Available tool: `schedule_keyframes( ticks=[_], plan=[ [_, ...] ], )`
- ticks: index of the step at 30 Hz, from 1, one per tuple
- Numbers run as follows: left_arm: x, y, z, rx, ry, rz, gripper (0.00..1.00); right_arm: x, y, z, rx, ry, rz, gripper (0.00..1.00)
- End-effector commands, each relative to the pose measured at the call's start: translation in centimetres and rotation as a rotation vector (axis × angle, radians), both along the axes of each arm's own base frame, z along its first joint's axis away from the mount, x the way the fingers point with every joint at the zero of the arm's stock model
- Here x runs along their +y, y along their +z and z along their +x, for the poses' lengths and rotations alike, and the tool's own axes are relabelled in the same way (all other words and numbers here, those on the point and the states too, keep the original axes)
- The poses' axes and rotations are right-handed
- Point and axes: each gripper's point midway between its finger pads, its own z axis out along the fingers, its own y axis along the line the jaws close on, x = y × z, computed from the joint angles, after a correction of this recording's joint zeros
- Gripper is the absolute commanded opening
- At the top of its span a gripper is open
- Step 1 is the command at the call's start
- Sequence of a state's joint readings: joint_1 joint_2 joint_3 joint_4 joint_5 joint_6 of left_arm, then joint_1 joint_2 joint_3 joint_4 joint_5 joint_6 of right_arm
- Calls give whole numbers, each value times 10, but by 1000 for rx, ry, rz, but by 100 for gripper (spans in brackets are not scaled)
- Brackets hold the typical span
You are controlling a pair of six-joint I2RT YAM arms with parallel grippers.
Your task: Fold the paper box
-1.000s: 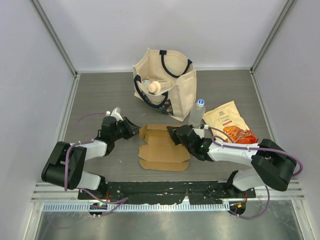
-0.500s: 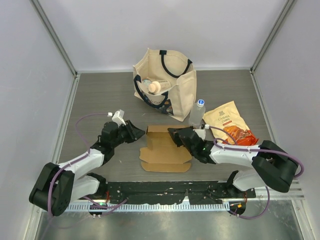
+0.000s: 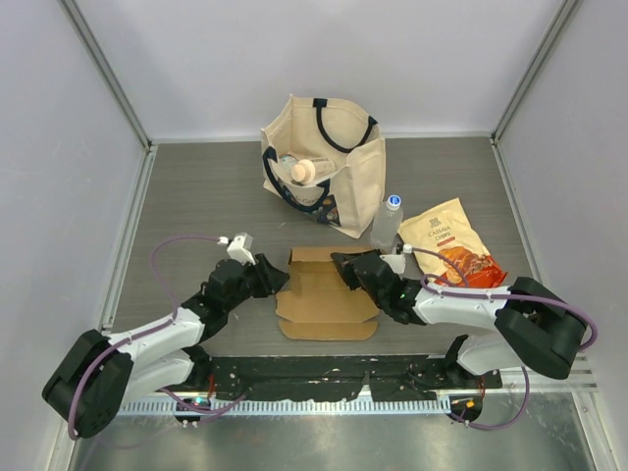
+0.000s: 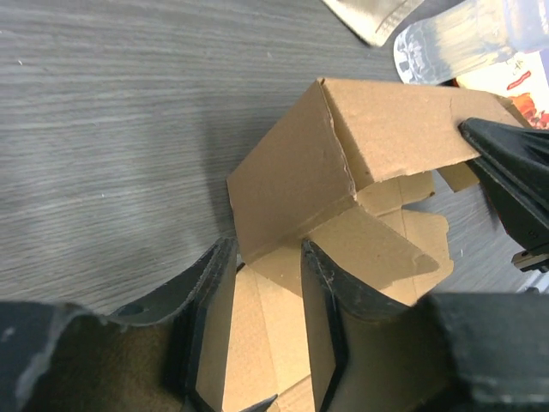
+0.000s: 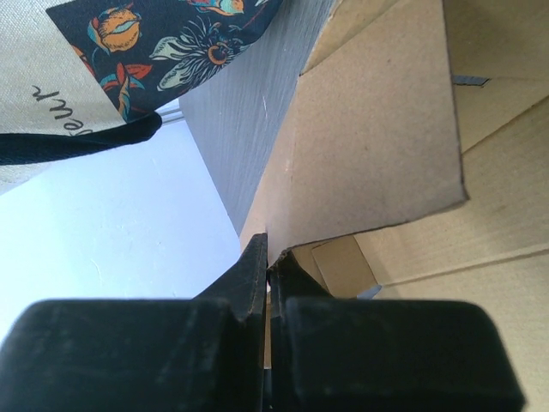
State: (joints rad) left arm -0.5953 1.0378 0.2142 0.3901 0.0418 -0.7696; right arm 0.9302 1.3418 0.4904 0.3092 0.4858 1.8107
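The brown paper box (image 3: 324, 299) lies partly folded on the table between both arms. In the left wrist view its back wall and left side wall (image 4: 292, 184) stand upright, joined at a corner. My left gripper (image 3: 279, 279) is at the box's left edge; its jaws are apart (image 4: 268, 266), and the lower corner of the side wall sits between the fingertips without being pinched. My right gripper (image 3: 343, 267) is shut on the top edge of the back wall (image 5: 271, 256). Its black fingers (image 4: 510, 167) show at the right of the left wrist view.
A cream tote bag (image 3: 324, 162) with items inside stands behind the box. A water bottle (image 3: 389, 222) stands just behind my right gripper, and an orange snack pouch (image 3: 449, 243) lies to its right. White enclosure walls surround the table.
My left gripper has moved toward the front along the box's left edge, and its jaws have widened. The box's left flap has come up from flat. The right gripper kept its hold.
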Motion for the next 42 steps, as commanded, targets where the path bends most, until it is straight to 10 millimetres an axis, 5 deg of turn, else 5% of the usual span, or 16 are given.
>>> schedule_keyframes(
  ticks=[1, 19, 36, 42],
  plan=[
    [5, 18, 11, -107, 39, 13, 42, -10, -19, -6, 3, 1, -79, 1],
    [-3, 8, 3, -106, 3, 39, 41, -7, -24, -9, 3, 32, -108, 1],
    [-15, 26, -12, -198, -87, 35, 44, -11, -20, -20, -76, 25, -134, 1],
    [-10, 9, -17, -156, -82, 79, 37, -11, -27, -32, -99, 48, -142, 1]
  ],
)
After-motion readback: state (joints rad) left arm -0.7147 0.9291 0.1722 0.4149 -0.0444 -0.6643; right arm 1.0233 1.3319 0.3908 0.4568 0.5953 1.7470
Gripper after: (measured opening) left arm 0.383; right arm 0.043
